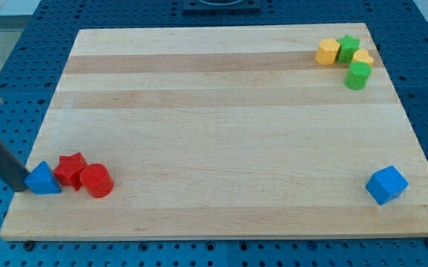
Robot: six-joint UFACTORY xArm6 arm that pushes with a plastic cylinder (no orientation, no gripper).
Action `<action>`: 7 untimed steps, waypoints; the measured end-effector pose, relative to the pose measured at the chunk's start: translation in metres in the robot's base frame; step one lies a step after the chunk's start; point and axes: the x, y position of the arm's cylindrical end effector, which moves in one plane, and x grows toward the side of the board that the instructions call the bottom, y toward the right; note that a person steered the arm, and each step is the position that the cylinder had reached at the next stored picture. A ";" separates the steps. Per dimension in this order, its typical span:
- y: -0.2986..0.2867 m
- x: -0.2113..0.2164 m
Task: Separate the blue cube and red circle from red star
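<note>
Blue cube [386,185] unlabelled, well apart from red star [70,167], red circle [96,181].

1. A pale wooden tabletop [221,111] with lengthwise grain bands filled most of the view.
2. Blue perforated sheeting [28,59] surrounded it on every side.
3. A dark fixture [221,6] sat at the view's top edge.
4. Light was even and soft.

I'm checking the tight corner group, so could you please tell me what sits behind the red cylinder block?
Behind the red cylinder block, toward the view's top-left, sits the red star block, apparently touching it. Their contact faces are hidden.
</note>
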 end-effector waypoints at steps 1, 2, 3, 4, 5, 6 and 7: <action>0.034 0.000; 0.070 0.000; 0.103 0.000; 0.134 0.000; 0.149 0.000; 0.148 0.003; 0.123 0.003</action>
